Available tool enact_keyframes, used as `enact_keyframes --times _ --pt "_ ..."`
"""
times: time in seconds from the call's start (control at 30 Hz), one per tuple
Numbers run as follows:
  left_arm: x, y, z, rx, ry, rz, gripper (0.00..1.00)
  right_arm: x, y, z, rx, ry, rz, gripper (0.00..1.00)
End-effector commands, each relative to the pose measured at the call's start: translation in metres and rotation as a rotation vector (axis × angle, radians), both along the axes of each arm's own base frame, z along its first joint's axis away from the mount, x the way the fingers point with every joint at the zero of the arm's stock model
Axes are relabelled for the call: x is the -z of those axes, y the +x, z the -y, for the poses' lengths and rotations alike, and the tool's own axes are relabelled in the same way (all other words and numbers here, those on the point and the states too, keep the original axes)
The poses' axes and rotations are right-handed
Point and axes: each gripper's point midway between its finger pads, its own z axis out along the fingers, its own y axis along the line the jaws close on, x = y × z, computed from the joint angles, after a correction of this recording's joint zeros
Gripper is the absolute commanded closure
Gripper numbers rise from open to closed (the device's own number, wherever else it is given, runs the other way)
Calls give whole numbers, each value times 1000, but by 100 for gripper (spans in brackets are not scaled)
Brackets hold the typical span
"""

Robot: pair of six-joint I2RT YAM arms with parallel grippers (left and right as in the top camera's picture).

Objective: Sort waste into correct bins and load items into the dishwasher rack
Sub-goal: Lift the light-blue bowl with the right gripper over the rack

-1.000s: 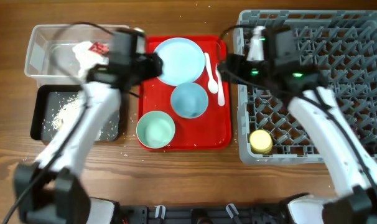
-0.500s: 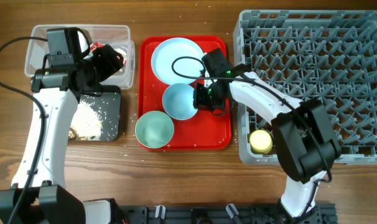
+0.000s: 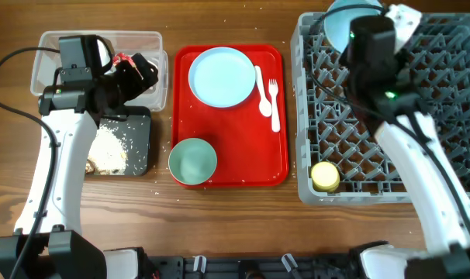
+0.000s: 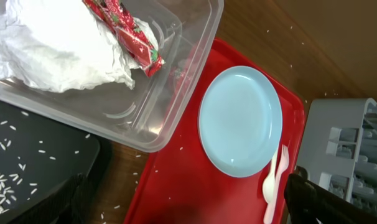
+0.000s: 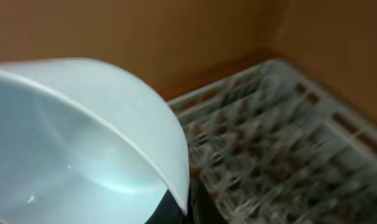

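Table: brown wood-grain table (image 3: 235, 217), speckled with small white crumbs.
Rack: large square grey plastic dishwasher rack (image 3: 452, 85) at the right, with a grid base and rows of upright pegs. A small yellow cup (image 3: 325, 176) sits in its near-left corner.
Right jaws: right gripper (image 5: 179, 206) is clamped on the rim of a smooth, glossy pale blue bowl (image 5: 83, 143), held above the rack's far-left corner. From overhead the arm hides part of the bowl.
Red tray: flat red plastic serving tray (image 3: 250, 155) lies between the bins and the rack. It carries a pale blue round plate (image 3: 219, 76) at the far end and a pale green bowl (image 3: 193, 161) upright at the near-left corner. A white plastic spoon (image 3: 260, 85) and a white plastic fork (image 3: 274, 108) lie side by side just right of the plate.
Clear bin: clear plastic rectangular tub (image 3: 47, 62) at the far left holds a crumpled white paper napkin (image 4: 58, 43). A shiny small red snack wrapper (image 4: 129, 34) lies against the napkin.
Black bin: shallow black rectangular tray (image 3: 140, 128) lies just nearside of the tub, with white rice-like food scraps (image 3: 107, 151) strewn over its floor. The left arm covers its left part.
Left jaws: left gripper (image 3: 144, 71) hovers over the tub's right end, jaws spread wide and empty.
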Motion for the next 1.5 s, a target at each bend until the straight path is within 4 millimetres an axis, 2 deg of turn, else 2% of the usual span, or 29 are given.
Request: enact_keyframes --times 0.0,0.13,0.23,0.37,0.57,0.7,0.83,0.87,0.9,0.93,1.03,1.17,1.23,1.37,1.4,1.47 --pt "4 0 0 4 -2 -10 0 17 22 25 106 -385 -140 96" --pt "4 0 0 4 -2 -10 0 53 55 22 80 -590 -260 96" --pt "4 0 0 4 -2 -10 0 80 68 18 64 -608 -287 96" --pt "4 0 0 4 -2 -10 0 111 85 -9 -65 -572 -288 96" --pt "4 0 0 4 -2 -10 0 137 87 -12 -82 -578 -333 96" --pt "4 0 0 4 -2 -10 0 138 86 -28 -114 -586 -332 94" --pt "4 0 0 4 -2 -10 0 148 79 -62 -205 -604 -364 68" --pt "4 0 0 4 -2 -10 0 151 75 -69 -223 -610 -382 47" --pt "4 0 0 4 -2 -10 0 155 72 -74 -227 -601 -388 35" --pt "4 0 0 4 -2 -10 0 158 68 -79 -235 -595 -395 19" --pt "4 0 0 4 -2 -10 0 157 61 -92 -244 -566 -382 3" --pt "4 0 0 4 -2 -10 0 143 55 -106 -278 -436 -323 0" --pt "4 0 0 4 -2 -10 0 125 49 -118 -348 -331 -286 0" --pt "4 0 0 4 -2 -10 0 96 19 -174 -617 54 -246 0" --pt "4 0 0 4 -2 -10 0 84 1 -201 -722 246 -244 0" --pt "4 0 0 4 -2 -10 0 80 -22 -234 -813 502 -286 0"
